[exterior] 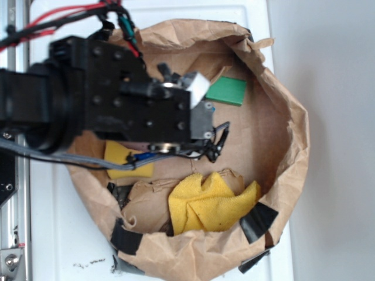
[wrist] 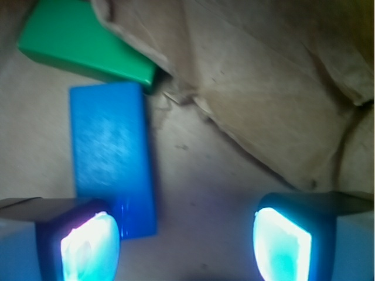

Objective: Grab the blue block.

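Contents: one blue block, one green block, one yellow sponge piece, one yellow cloth. All sit inside one brown paper bag. One gripper with two fingers.

Bright blue block; green block; yellow cloth; brown paper bag.

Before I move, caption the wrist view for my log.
Open gripper hovering over the blue block, offset to one side, green block beyond, on crumpled brown paper.
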Available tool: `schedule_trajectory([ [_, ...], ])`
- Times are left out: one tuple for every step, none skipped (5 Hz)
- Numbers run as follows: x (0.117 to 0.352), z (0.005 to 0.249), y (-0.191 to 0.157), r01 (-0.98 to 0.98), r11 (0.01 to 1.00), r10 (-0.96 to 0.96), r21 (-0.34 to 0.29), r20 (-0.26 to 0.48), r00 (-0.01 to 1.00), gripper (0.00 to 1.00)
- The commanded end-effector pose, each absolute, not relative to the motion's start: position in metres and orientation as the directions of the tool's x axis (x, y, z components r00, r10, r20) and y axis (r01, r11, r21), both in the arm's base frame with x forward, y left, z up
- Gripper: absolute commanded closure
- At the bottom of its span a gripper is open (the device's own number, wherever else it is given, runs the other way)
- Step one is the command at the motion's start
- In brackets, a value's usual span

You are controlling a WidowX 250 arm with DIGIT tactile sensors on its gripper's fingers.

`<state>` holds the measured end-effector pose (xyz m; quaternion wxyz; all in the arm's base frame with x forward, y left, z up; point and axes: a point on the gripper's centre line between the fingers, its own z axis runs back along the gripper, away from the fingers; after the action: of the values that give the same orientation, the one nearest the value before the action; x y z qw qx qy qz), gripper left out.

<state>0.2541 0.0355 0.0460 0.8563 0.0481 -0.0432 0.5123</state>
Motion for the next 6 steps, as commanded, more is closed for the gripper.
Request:
schedule_trajectory([
  [0.275, 0.059, 0.032, -0.892, 0.452, 0.884, 0.006, 0.127, 0.449, 0.00],
  [0.273, 0.048, 0.037, -0.883, 0.470, 0.871, -0.001, 0.161, 0.464, 0.00],
  [0.276, 0.033, 0.040, -0.879, 0.477, 0.864, 0.006, 0.181, 0.470, 0.00],
  [0.279, 0.022, 0.043, -0.885, 0.466, 0.864, 0.015, 0.209, 0.458, 1.00],
  [0.307, 0.023, 0.037, -0.885, 0.466, 0.864, 0.018, 0.207, 0.459, 1.00],
  [0.306, 0.041, 0.032, -0.880, 0.476, 0.867, -0.007, 0.175, 0.467, 1.00],
])
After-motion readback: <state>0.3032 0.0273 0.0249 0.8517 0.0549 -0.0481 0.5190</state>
